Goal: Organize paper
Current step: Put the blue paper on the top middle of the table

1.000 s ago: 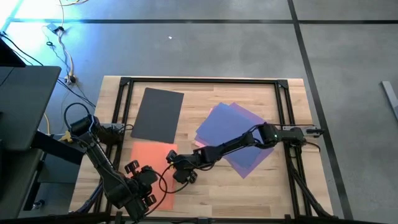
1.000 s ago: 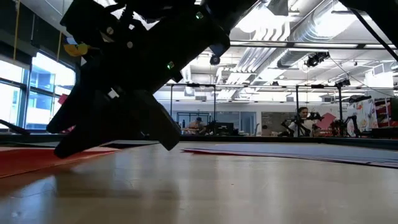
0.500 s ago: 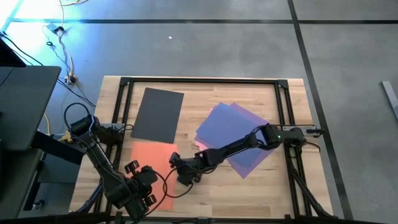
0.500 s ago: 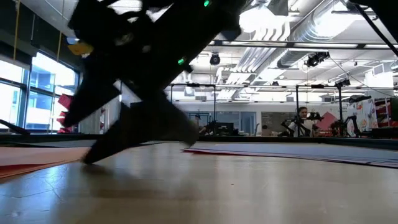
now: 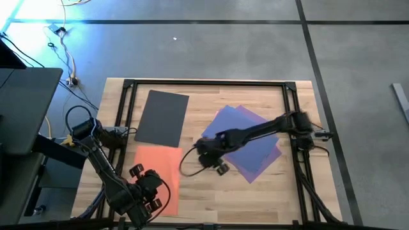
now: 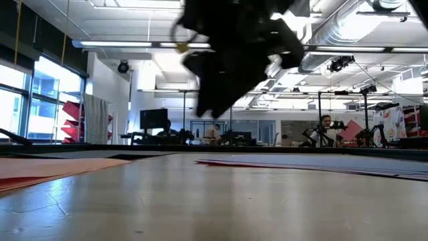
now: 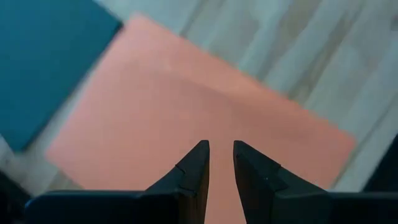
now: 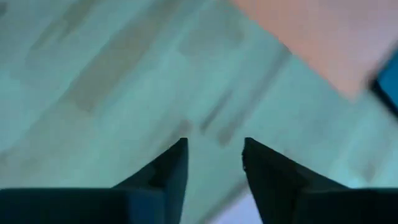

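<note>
The right arm is stretched from the table's three o'clock edge toward its middle, raised clear of the wood. The right gripper [image 5: 214, 160] is seen with a moderate gap between its fingers [image 8: 163, 171] and nothing held. The left gripper [image 5: 144, 191] is folded low at seven o'clock — its fingers narrowly parted, empty — over the flat orange paper sheet [image 5: 153, 172]. A dark grey paper sheet [image 5: 162, 117] lies at eleven o'clock; blue [image 5: 236, 128] and purple [image 5: 262, 153] sheets overlap toward three o'clock.
</note>
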`<state>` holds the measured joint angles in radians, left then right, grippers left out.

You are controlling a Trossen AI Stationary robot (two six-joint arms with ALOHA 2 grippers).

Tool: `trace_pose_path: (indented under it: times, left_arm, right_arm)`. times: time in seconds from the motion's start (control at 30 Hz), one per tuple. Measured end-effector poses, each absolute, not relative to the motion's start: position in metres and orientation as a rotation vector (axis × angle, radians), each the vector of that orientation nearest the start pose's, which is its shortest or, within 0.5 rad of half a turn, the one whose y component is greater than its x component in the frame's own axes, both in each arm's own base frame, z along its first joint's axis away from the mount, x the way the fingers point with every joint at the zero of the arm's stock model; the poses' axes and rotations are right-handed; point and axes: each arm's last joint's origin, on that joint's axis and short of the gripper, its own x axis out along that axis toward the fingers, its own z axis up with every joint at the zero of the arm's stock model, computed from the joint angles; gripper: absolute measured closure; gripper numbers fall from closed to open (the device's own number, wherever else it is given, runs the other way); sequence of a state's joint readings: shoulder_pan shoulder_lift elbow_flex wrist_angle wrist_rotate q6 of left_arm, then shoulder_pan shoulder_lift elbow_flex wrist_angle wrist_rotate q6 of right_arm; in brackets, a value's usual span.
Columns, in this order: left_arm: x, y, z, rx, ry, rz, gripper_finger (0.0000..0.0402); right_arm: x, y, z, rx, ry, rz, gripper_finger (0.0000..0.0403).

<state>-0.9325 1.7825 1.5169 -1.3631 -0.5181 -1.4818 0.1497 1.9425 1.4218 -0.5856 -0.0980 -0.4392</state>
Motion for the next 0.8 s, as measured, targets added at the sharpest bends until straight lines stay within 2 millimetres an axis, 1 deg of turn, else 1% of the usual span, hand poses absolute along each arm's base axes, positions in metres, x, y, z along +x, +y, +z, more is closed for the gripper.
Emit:
trace_pose_path:
  times: [0.1,0.17,0.23,0.3,0.4,0.47,0.5,0.57,0.67,0.73,0.8]
  left_arm:
    - [0.207,-0.249,0.263,-0.147,0.941,0.572,0.0349]
    - [0.209,-0.248,0.264,-0.101,0.867,0.576,0.0349]
    - [0.213,-0.246,0.264,-0.055,0.799,0.585,0.0349]
    - [0.216,-0.243,0.266,-0.005,0.737,0.592,0.0349]
    - [0.223,-0.238,0.268,0.059,0.666,0.61,0.0349]
    - [0.229,-0.232,0.269,0.093,0.629,0.63,0.0349]
    - [0.232,-0.229,0.269,0.109,0.612,0.642,0.0349]
    - [0.238,-0.224,0.27,0.139,0.601,0.659,0.0349]
    - [0.248,-0.214,0.269,0.183,0.616,0.688,0.0349]
    - [0.255,-0.206,0.268,0.219,0.634,0.705,0.0349]
    - [0.263,-0.198,0.268,0.254,0.665,0.714,0.0349]
  right_arm:
    - [0.356,0.047,0.194,-0.362,1.032,0.35,0.0337]
    - [0.329,0.042,0.199,-0.323,0.969,0.25,0.0358]
    - [0.303,0.038,0.199,-0.257,0.908,0.157,0.0375]
    - [0.279,0.035,0.189,-0.157,0.88,0.108,0.0386]
    - [0.247,0.034,0.172,0.009,0.857,0.117,0.0394]
    - [0.229,0.033,0.158,0.074,0.887,0.1,0.0396]
    - [0.221,0.032,0.15,0.091,0.914,0.054,0.0396]
    - [0.21,0.03,0.138,0.099,0.94,-0.078,0.0396]
    - [0.201,0.032,0.129,0.093,0.917,-0.271,0.0398]
    - [0.199,0.034,0.128,0.102,0.895,-0.327,0.04]
    - [0.2,0.04,0.13,0.117,0.865,-0.314,0.0401]
